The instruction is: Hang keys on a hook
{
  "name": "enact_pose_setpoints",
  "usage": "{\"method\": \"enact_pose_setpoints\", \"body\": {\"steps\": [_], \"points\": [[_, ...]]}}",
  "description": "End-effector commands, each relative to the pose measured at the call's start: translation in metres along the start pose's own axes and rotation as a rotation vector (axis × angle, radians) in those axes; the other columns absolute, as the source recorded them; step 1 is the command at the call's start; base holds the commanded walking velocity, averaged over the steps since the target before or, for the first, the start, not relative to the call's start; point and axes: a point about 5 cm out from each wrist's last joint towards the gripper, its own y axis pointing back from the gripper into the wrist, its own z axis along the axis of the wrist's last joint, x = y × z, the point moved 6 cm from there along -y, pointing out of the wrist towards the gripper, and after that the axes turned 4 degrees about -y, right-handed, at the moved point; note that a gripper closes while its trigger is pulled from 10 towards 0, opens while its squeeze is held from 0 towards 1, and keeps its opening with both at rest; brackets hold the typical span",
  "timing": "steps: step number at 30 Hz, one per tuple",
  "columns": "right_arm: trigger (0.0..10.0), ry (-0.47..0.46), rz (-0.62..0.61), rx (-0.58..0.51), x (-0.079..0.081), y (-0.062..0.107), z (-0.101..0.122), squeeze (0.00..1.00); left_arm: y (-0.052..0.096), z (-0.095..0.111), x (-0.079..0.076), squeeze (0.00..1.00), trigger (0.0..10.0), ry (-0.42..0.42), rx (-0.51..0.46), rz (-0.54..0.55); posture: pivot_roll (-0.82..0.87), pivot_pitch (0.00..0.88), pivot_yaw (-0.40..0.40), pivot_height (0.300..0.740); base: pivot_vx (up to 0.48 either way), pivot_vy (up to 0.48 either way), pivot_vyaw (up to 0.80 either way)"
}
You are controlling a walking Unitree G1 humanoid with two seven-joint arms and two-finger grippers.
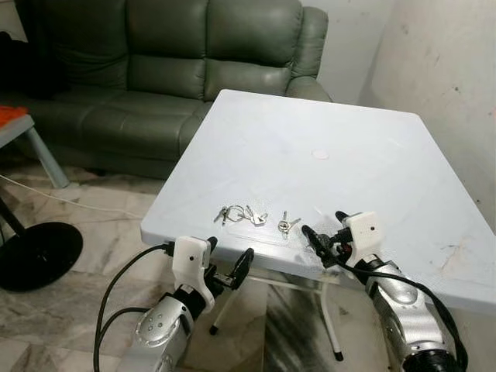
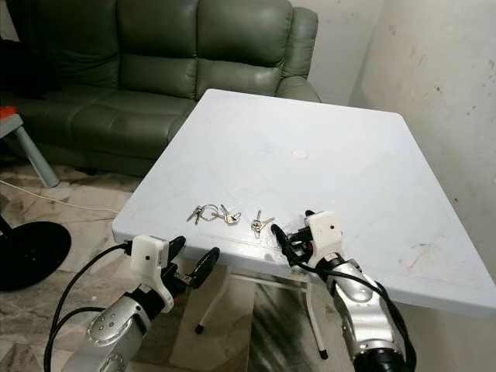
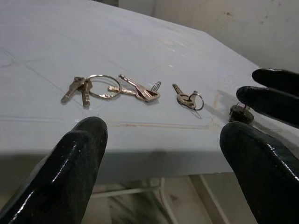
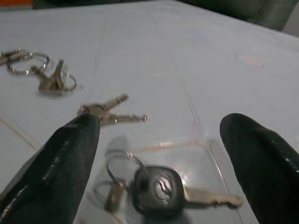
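Observation:
Three sets of keys lie near the front edge of the white table point(image 1: 310, 116). A ringed bunch point(image 1: 240, 214) is furthest left, and a small pair of keys point(image 1: 287, 225) lies to its right. A black-headed key point(image 4: 159, 186) on a ring rests on the table right under my right gripper point(image 1: 323, 225). That gripper is open, low over the table edge, with the key between its fingers. My left gripper point(image 1: 229, 253) is open too. It hangs just in front of the table's edge, facing the ringed bunch point(image 3: 112, 87).
A green leather sofa point(image 1: 178, 62) stands behind the table, and a pale wall point(image 1: 449, 62) runs along the right. On the marble floor at the left are a black round base point(image 1: 35, 256) and a thin cable. A small white disc point(image 1: 320, 154) lies mid-table.

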Motion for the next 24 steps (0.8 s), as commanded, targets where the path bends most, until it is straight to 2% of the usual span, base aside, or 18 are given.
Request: {"method": "enact_pose_setpoints", "body": {"steps": [1, 5, 6, 8, 10, 11, 17, 18, 24], "points": [[10.0, -0.002, 0.021, -0.011, -0.006, 0.001, 0.004, 0.0, 0.001, 0.002, -0.004, 0.0, 10.0, -0.003, 0.002, -0.011, 0.05, 0.067, -0.071, 0.74, 0.0, 0.0, 0.0], [10.0, -0.013, 0.055, -0.006, -0.01, 0.003, 0.004, 0.0, 0.002, 0.002, -0.005, 0.0, 10.0, 0.001, 0.006, -0.012, 0.05, 0.068, -0.07, 0.74, 0.0, 0.0, 0.0], [9.6, -0.016, 0.067, -0.01, -0.01, 0.003, 0.005, 0.0, 0.002, 0.002, -0.006, 0.0, 10.0, 0.0, 0.007, -0.012, 0.05, 0.069, -0.07, 0.74, 0.0, 0.0, 0.0], [2.9, -0.013, 0.084, -0.024, -0.012, 0.003, 0.008, 0.0, 0.002, 0.001, -0.006, 0.0, 10.0, 0.002, 0.011, -0.013, 0.05, 0.07, -0.071, 0.74, 0.0, 0.0, 0.0], [2.9, -0.017, 0.093, -0.03, -0.012, 0.003, 0.009, 0.0, 0.003, 0.001, -0.006, 0.0, 10.0, 0.002, 0.013, -0.012, 0.05, 0.069, -0.071, 0.74, 0.0, 0.0, 0.0], [0.0, -0.014, 0.094, -0.036, -0.012, 0.003, 0.01, 0.0, 0.003, 0.0, -0.005, 0.0, 10.0, 0.002, 0.014, -0.011, 0.05, 0.071, -0.07, 0.74, 0.0, 0.0, 0.0], [0.0, -0.007, 0.134, -0.044, -0.004, 0.001, 0.011, 0.0, 0.003, 0.0, -0.006, 0.0, 10.0, 0.006, 0.017, -0.008, 0.05, 0.071, -0.07, 0.74, 0.0, 0.0, 0.0], [10.0, -0.004, 0.144, -0.034, -0.001, 0.0, 0.009, 0.0, 0.003, 0.0, -0.006, 0.0, 10.0, 0.006, 0.017, -0.007, 0.05, 0.071, -0.07, 0.74, 0.0, 0.0, 0.0], [10.0, 0.034, 0.194, -0.01, 0.012, -0.003, 0.003, 0.0, 0.004, 0.0, -0.005, 0.0, 10.0, 0.005, 0.02, -0.005, 0.06, 0.073, -0.071, 0.74, 0.0, 0.0, 0.0]]}}
